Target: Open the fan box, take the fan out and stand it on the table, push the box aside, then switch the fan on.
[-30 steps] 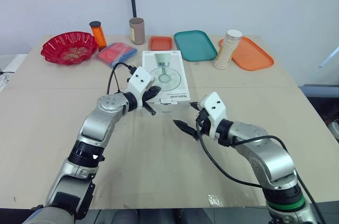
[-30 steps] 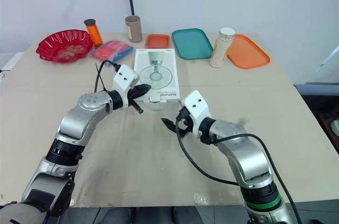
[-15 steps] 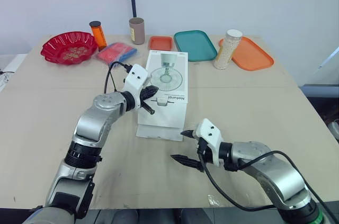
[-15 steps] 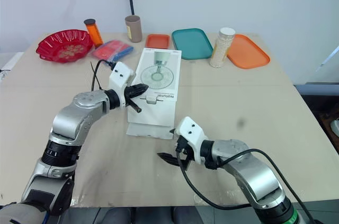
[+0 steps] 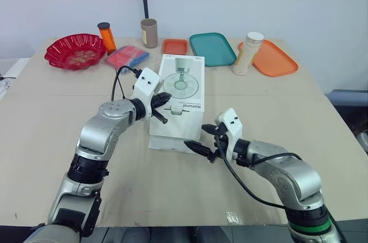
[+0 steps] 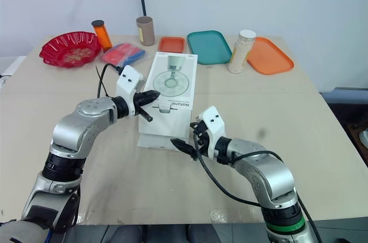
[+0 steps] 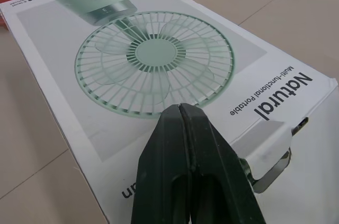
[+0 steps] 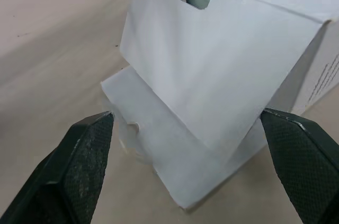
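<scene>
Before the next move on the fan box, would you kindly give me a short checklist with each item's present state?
1. Right gripper open and facing the box's near end: ok.
2. Fan box end flap untucked: ok, it hangs down to the table.
3. Opening exposed: not ok, the flap hangs in front of it.
4. Left gripper steadying the box top: cannot tell. It is shut over the top, but contact is unclear.
5. Bare table on the robot's right of the box: ok.
</scene>
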